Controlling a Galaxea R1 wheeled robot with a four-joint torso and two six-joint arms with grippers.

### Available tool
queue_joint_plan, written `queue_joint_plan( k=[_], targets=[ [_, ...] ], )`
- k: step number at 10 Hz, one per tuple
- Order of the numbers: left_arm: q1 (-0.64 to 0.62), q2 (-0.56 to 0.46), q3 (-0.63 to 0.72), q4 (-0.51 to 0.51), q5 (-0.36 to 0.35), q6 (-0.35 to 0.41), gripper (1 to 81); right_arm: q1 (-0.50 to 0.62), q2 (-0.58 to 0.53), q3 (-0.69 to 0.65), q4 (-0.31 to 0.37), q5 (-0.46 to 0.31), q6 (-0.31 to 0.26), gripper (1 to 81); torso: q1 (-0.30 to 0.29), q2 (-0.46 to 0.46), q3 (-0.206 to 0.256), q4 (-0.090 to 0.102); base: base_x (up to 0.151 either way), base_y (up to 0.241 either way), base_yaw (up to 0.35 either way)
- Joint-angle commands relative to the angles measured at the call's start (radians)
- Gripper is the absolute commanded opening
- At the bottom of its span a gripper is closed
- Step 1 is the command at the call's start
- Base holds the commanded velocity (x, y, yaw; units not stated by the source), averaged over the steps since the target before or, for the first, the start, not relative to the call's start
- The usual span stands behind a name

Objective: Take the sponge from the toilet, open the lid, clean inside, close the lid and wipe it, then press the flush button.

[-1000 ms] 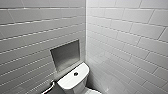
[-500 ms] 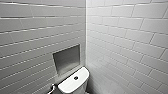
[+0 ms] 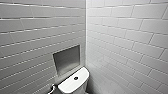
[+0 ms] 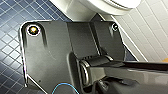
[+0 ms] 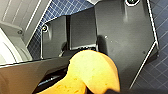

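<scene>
The toilet (image 3: 72, 85) slid lower as my head shifted, right jaws clamping the sponge (image 5: 92, 72), left jaws unreadable: pickup looked done.

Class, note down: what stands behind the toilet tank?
A recessed grey panel set in the tiled wall; the toilet tank hides the wall lower down.

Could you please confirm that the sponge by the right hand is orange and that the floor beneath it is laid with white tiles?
Not quite: the floor is laid with dark blue tiles, not white, as the right wrist view shows. The sponge is indeed orange.
</scene>
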Motion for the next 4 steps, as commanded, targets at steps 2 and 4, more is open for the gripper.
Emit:
queue_joint_plan(
  k=[2,4],
  targets=[
    [0.003,0.167,-0.214,0.011,0.022,0.005,1.0,0.022,0.005,0.008,0.001,-0.036,0.008,1.0,0.000,0.000,0.000,0.000,0.000,0.000,0.000],
    [0.003,0.241,-0.326,0.009,0.031,0.002,1.0,0.021,0.014,-0.003,0.000,-0.036,0.008,1.0,0.000,0.000,0.000,0.000,0.000,0.000,0.000]
  ],
)
